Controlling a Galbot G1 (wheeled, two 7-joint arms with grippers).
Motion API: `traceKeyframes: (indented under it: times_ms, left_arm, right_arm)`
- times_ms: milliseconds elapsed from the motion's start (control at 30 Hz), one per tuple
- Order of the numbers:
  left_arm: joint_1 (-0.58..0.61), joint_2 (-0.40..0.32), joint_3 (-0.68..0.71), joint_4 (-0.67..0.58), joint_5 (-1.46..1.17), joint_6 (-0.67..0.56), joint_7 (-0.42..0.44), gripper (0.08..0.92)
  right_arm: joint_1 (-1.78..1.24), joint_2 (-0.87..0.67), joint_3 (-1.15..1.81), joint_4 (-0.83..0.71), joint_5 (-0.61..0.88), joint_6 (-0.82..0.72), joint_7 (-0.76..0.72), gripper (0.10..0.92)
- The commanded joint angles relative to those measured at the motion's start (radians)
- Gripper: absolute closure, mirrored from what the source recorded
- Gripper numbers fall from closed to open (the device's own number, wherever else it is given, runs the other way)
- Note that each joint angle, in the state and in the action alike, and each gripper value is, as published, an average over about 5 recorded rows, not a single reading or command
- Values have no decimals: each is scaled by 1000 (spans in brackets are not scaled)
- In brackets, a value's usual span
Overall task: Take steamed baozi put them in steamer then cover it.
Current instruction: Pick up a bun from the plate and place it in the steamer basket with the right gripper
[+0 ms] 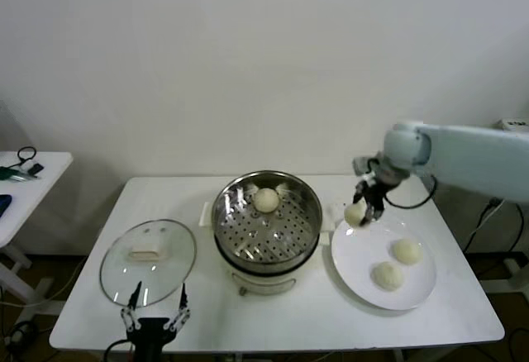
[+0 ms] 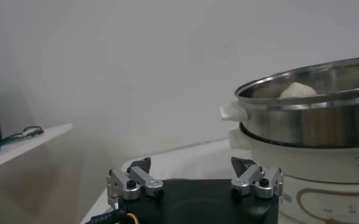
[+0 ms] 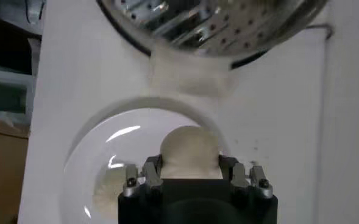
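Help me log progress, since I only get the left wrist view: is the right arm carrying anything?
Observer: Yes. The right gripper has its fingers shut on a small round cream-white dough bun, held above the edge of the flat white plate.
Operator: How many buns are on that plate?
Observer: Two more cream-white buns lie on it, side by side.
Operator: And where is the lid?
Observer: The round clear glass lid lies flat on the white table, left of the round stainless-steel steamer basket and just beyond the open left gripper.
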Motion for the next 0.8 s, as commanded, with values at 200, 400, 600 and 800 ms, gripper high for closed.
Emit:
traceKeyframes:
  times_ms: [200,400,600,800]
  left_arm:
    - [8,9,0,-18,-1,2,0,177]
    - [8,8,0,-20,-3,1,-2,177]
    - [12,9,-5,-21,-3,-1,-3,177]
    - [9,14,-14,-16,-8,-2,-6,177]
  right_arm:
    - [132,277,158,146,342,-179,155,391]
    - [-38,416,177,84,307,-229,246,393]
    - [-183,480,175,-19,222,-251,282,390]
    - [-298,531,181,-152,133,-248,278,390]
